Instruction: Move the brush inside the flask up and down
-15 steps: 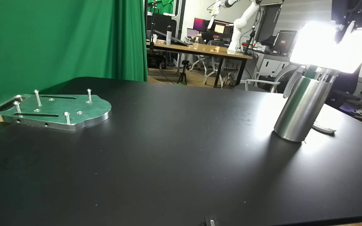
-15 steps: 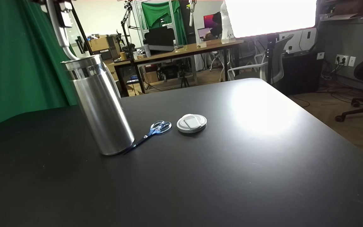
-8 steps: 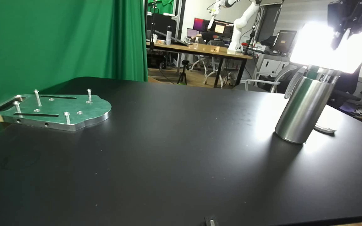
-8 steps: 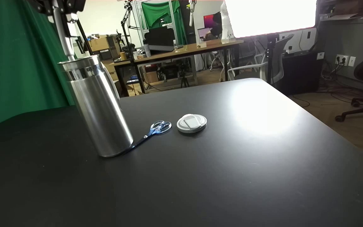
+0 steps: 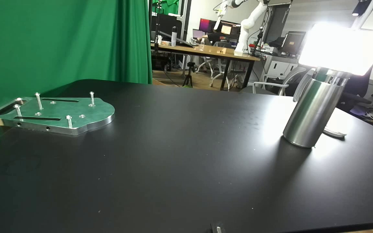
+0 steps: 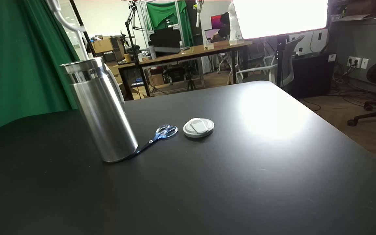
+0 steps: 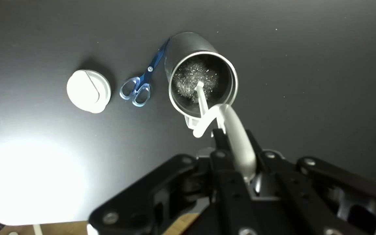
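Where the table (image 5: 160,168) runs toward its right edge in an exterior view, the flask (image 5: 313,111) stands. Above it the claw (image 7: 235,137) pinches the brush (image 7: 233,122), bristles (image 7: 189,78) inside the flask: probably an upstroke. Next should come a straight push down, without tipping the flask. Claw and brush sit higher than half a second ago; the flask looks unmoved.

flask (image 6: 104,117): silver metal, upright | brush (image 7: 222,111): white curved handle, bristles inside flask
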Controlling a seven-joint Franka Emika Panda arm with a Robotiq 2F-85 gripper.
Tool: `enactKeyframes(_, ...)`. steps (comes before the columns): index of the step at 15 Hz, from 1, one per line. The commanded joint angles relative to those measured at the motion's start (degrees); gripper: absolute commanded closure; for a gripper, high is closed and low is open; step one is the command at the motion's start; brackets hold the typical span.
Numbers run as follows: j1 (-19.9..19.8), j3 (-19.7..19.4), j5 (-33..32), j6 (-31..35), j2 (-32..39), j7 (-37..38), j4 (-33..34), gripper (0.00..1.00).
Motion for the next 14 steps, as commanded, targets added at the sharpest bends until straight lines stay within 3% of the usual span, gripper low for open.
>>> enactKeyframes(1,0.4,-0.2,-0.4,-1.9,-4.8,1.1,0.7,0.96)
enactKeyframes(5,0.6,-0.3,-0.7,-1.8,-5.6,1.4,0.5,0.96)
enactKeyframes(14,0.4,0.1,-1.5,0.0,3.4,1.9,-1.2,0.96)
